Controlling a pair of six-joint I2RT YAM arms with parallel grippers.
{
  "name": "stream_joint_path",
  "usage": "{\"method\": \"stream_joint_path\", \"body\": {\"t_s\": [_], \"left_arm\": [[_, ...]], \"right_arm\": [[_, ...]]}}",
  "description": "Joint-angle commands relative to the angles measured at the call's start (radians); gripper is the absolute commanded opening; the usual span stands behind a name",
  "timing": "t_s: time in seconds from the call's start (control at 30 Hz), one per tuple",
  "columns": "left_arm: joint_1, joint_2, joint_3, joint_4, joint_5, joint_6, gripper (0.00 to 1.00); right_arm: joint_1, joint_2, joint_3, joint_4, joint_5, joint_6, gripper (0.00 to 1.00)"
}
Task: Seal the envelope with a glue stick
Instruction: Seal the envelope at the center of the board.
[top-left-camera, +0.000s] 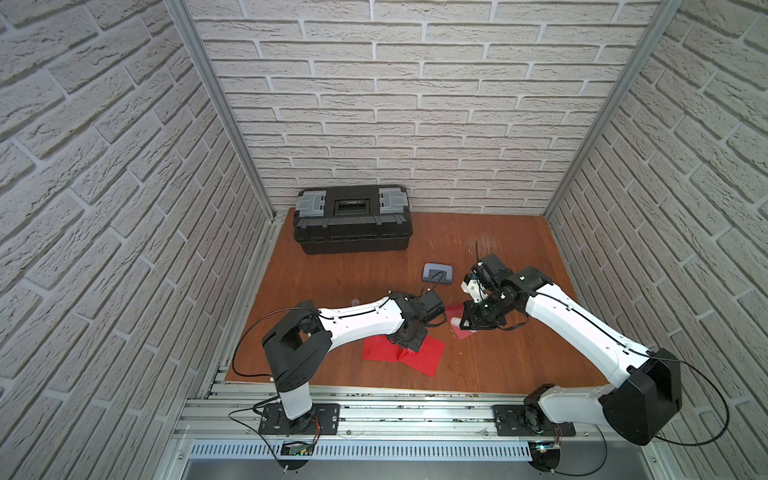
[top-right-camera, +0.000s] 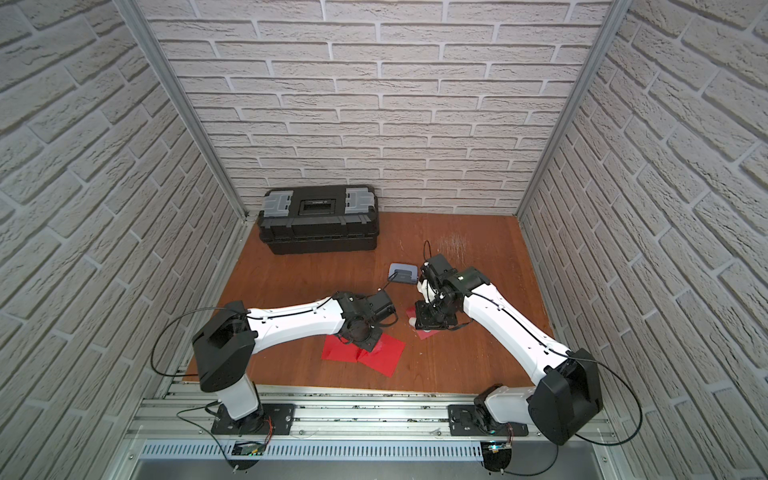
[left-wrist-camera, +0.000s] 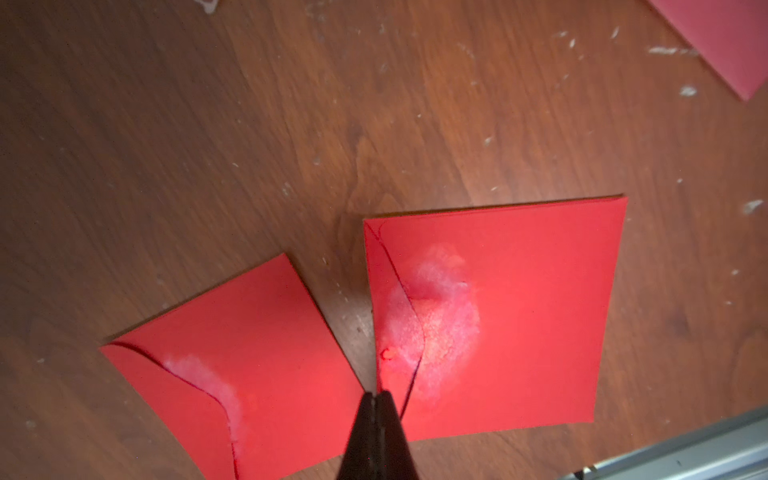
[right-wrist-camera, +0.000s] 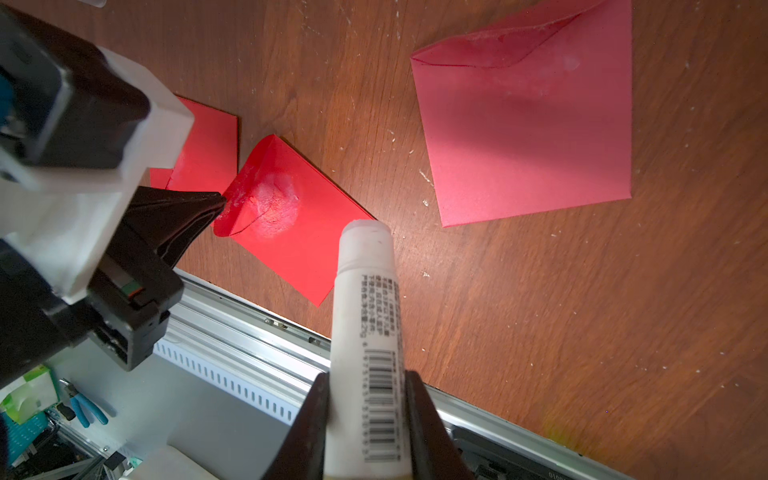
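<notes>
Right claw (right-wrist-camera: 368, 380) clamped on glue stick (right-wrist-camera: 365, 291); in a top view its axis runs to 10 o'clock, not at the smeared envelope (top-left-camera: 424, 357) — near, apart. Left claw (left-wrist-camera: 376, 399) shut at the flap (right-wrist-camera: 241, 208) edge.

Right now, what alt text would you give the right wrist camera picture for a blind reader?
The right pincer grips a white glue stick, its tip over a wooden table near a red envelope smeared with white glue. The left pincer, shut, touches that envelope's flap edge; a paler red envelope lies apart.
</notes>
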Motion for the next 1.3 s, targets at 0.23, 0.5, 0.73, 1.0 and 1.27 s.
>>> {"method": "stream_joint_path", "body": {"t_s": [0.23,0.5,0.73,1.0,1.27], "left_arm": [[-0.032,0.087,0.088,-0.024,-0.001,0.035,0.02],[-0.047,0.130,0.096,0.006,0.042,0.034,0.03],[-0.045,0.138,0.048,0.050,0.055,-0.002,0.17],[-0.018,0.104,-0.070,0.160,0.131,-0.060,0.27],[0.030,0.034,-0.204,0.279,0.203,-0.116,0.35]], "right_arm": [[-0.004,0.002,0.007,0.002,-0.012,-0.003,0.03],[-0.005,-0.001,-0.007,0.010,-0.016,-0.001,0.03],[-0.004,-0.002,-0.008,0.008,-0.023,-0.003,0.03],[-0.005,-0.003,-0.015,0.006,-0.029,-0.001,0.02],[-0.003,0.006,-0.012,0.007,-0.031,0.000,0.03]]}}
